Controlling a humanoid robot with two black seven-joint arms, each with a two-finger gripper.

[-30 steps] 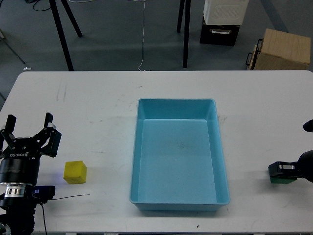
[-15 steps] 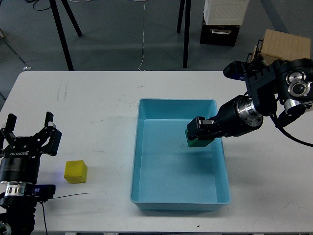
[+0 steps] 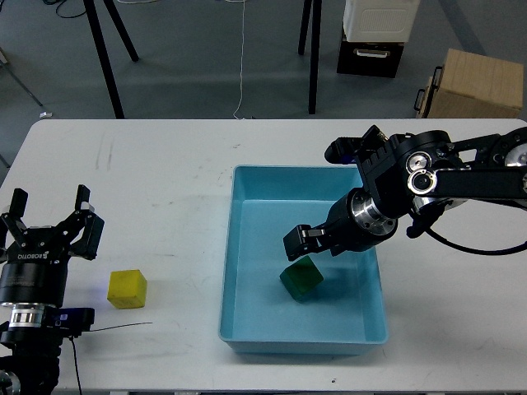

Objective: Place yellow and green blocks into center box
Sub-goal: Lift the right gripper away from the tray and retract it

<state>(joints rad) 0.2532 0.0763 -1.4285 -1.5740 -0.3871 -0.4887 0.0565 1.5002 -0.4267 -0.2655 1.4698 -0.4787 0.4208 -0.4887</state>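
The green block [image 3: 300, 278] lies tilted on the floor of the blue centre box [image 3: 296, 171], near its middle. My right gripper [image 3: 306, 241] hangs just above the block, apart from it, jaws open and empty. The yellow block [image 3: 127, 289] sits on the white table at the left, well outside the box. My left gripper [image 3: 48, 207] is open and empty, just up and to the left of the yellow block.
A thin black cable [image 3: 115, 329] lies on the table below the yellow block. Beyond the far table edge stand tripod legs [image 3: 312, 58], a black-and-white case [image 3: 375, 37] and a cardboard box [image 3: 482, 82].
My right gripper moved left and up over the box and let go of the green block, which now lies on the box floor. The left arm has not moved.
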